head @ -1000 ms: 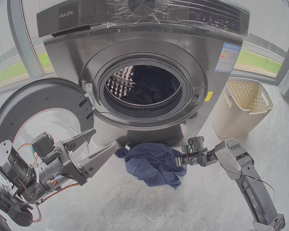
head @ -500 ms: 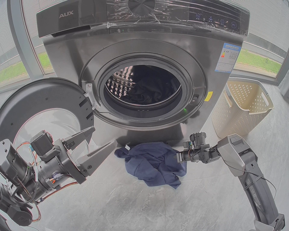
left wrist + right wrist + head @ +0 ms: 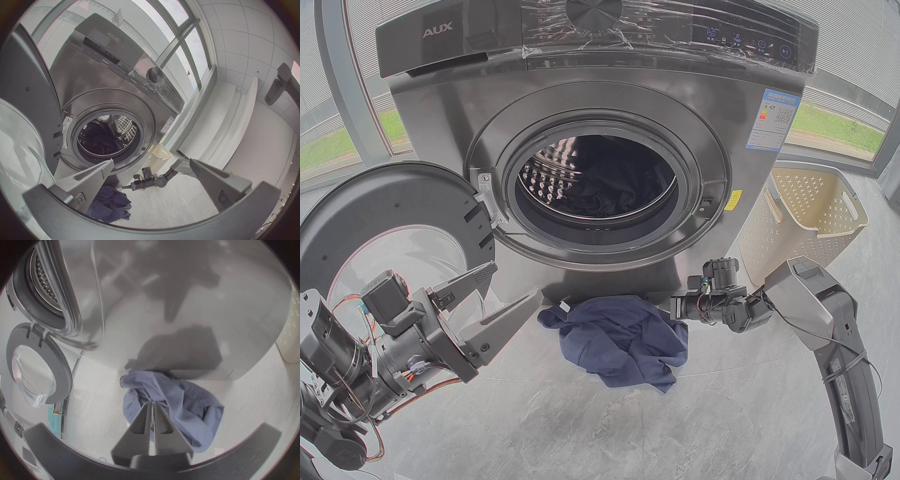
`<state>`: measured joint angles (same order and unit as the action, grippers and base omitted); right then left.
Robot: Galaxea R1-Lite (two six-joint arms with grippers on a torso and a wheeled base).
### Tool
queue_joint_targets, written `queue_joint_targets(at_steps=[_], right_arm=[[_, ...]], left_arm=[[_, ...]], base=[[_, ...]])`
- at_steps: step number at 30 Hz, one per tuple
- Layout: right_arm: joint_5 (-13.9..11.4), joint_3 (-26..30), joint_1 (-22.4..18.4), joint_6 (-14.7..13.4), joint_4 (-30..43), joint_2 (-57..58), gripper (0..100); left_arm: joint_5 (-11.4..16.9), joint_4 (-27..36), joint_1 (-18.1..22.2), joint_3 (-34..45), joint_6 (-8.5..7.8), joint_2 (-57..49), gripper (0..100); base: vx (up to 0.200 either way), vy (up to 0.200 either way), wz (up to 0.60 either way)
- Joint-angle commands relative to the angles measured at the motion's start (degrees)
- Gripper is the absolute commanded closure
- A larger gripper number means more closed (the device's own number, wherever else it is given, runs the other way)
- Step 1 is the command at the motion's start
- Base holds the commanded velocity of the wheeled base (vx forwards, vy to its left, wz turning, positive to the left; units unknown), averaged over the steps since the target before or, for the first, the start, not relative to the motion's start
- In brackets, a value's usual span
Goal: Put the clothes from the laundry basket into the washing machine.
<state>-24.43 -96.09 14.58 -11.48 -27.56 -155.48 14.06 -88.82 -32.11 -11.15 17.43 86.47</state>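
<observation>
1 navy garment [image 3: 619,340] lies crumpled on the floor [image 3: 581,425] at the foot of the washing machine [image 3: 600,94], its drum [image 3: 549,176] holding dark clothes [image 3: 612,181], with the right tool [image 3: 152,405] pressed together at the garment's edge nearest the laundry basket [image 3: 800,231] and the left tool [image 3: 514,286] spread wide near the open door [image 3: 375,212].

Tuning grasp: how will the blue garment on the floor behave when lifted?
The blue garment lies crumpled in folds, so likely floppy, draping from a pinch. Cloth looks thin, probably light. A push would likely bunch it.
</observation>
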Motion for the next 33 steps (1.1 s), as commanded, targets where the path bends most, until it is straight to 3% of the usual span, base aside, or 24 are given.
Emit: queue_joint_targets(at_steps=[1, 5, 6, 7, 8, 12, 17, 31, 32, 33], right_arm=[[0.26, 1.60, -0.25, -0.29, -1.62, 2.11, 100], [0.88, -0.15, -0.17, 0.32, -0.91, -0.09, 100], [0.88, -0.15, -0.17, 0.32, -0.91, -0.09, 0], [1.14, -3.05, -0.61, 2.78, 1.37, -1.67, 0], [1.23, -3.58, -0.69, 3.13, 1.90, -1.93, 0], [2.46, -10.61, -2.36, 9.73, 6.82, -6.24, 0], [2.46, -17.47, -2.45, 13.07, 10.34, -11.34, 0], [2.63, -18.51, -0.78, 13.24, 13.41, -14.77, 0], [2.63, -18.51, -0.78, 13.24, 13.41, -14.77, 100], [2.90, -18.51, -0.87, 13.24, 13.50, -14.68, 100]], left_arm=[[0.01, -0.04, -0.15, -0.01, -0.03, 0.02, 0], [0.01, -0.04, -0.15, 0.17, 0.06, -0.07, 0], [0.01, -0.04, -0.15, 0.17, 0.06, -0.07, 0], [0.01, -0.04, -0.23, 0.26, 0.06, 0.10, 0], [0.01, -0.04, -0.23, 0.26, 0.06, 0.10, 0], [0.01, -0.04, -0.15, 0.34, -0.03, 0.46, 0], [0.09, -0.04, 0.21, 0.34, 0.06, 0.54, 0], [0.18, -0.04, 0.29, 0.43, 0.50, 0.72, 0], [0.18, -0.04, 0.29, 0.43, 0.50, 0.72, 0], [0.18, -0.04, 0.29, 0.43, 0.59, 0.72, 0]], base=[[0.000, 0.000, 0.00], [0.000, 0.000, 0.00], [0.000, 0.000, 0.00], [0.000, 0.000, 0.00], [0.000, 0.000, 0.00], [0.000, 0.000, 0.00], [0.000, 0.000, 0.00], [0.000, 0.000, 0.00], [0.000, 0.000, 0.00], [0.000, 0.000, 0.00]])
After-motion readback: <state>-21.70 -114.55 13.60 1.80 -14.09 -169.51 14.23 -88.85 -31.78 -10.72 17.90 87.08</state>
